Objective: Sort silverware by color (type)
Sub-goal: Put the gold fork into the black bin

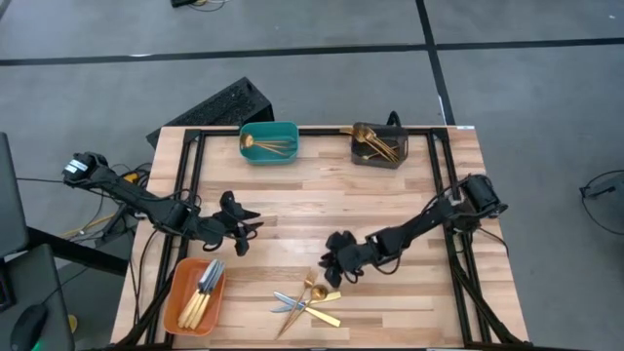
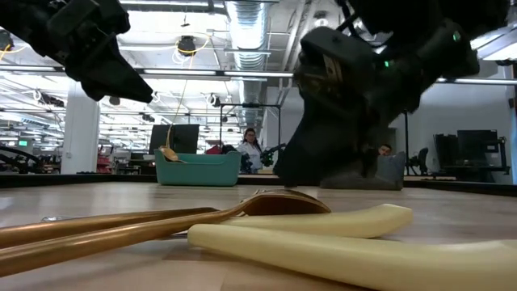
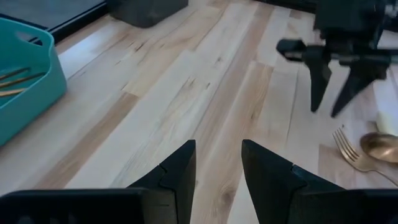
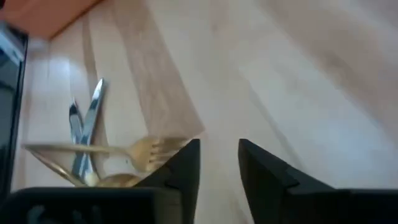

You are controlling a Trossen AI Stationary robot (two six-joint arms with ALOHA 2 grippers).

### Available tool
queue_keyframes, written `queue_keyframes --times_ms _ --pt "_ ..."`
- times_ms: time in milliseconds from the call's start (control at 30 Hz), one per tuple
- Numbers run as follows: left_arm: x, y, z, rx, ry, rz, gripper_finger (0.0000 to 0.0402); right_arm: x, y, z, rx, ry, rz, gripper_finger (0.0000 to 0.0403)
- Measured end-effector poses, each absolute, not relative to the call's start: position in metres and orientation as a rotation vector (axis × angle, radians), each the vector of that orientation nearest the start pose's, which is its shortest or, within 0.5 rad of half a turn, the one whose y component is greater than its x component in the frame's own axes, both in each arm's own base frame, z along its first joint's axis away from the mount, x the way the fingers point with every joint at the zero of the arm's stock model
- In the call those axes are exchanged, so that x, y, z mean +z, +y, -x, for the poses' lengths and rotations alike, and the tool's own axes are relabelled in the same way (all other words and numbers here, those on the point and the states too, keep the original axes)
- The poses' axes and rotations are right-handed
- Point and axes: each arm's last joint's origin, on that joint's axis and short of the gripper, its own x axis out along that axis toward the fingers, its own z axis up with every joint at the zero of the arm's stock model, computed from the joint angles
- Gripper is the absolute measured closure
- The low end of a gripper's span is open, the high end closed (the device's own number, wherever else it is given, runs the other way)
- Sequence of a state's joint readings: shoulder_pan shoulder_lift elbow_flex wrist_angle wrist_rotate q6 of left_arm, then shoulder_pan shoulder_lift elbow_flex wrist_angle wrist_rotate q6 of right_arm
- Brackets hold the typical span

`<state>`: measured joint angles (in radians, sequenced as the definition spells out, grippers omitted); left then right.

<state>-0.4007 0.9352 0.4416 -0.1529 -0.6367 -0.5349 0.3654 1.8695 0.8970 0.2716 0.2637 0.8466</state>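
Observation:
A small pile of silverware [image 1: 307,297] lies flat on the wood near the table's front edge. In the right wrist view it shows as a gold fork [image 4: 146,152], a gold spoon [image 4: 115,180] and two crossed knives [image 4: 87,124]. My right gripper [image 1: 333,271] hangs just to the far right of the pile, slanting down. It is open with nothing between its fingers [image 4: 186,165]. My left gripper [image 1: 249,229] stands open and empty over bare wood left of centre. Its wrist view shows the right gripper [image 3: 333,84], the fork [image 3: 351,152] and the spoon [image 3: 382,146].
An orange bin [image 1: 180,307] with knives sits at the near left. A teal bin [image 1: 283,156] with gold pieces and a dark grey bin [image 1: 361,156] with gold pieces stand along the far edge. Bare wood lies between the arms. A black frame runs along the table's left and right sides.

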Motion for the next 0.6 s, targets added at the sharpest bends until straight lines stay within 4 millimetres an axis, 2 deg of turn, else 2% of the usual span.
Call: queue_keyframes --times_ms 200,333,467,600 --pt "0.198 -0.054 -0.173 0.366 0.482 0.181 0.0286 0.111 0.128 -0.346 -0.118 0.652 -0.618 0.0193" --pt "0.198 -0.054 -0.173 0.366 0.482 0.180 0.0286 0.104 0.126 -0.353 -0.104 0.668 -0.621 0.0179" --pt "0.198 -0.054 -0.173 0.362 0.484 0.170 0.0286 0.101 0.127 -0.360 -0.046 0.690 -0.598 0.0218" --pt "0.198 -0.054 -0.173 0.363 0.484 0.169 0.0286 0.102 0.130 -0.364 0.025 0.714 -0.556 0.0298"
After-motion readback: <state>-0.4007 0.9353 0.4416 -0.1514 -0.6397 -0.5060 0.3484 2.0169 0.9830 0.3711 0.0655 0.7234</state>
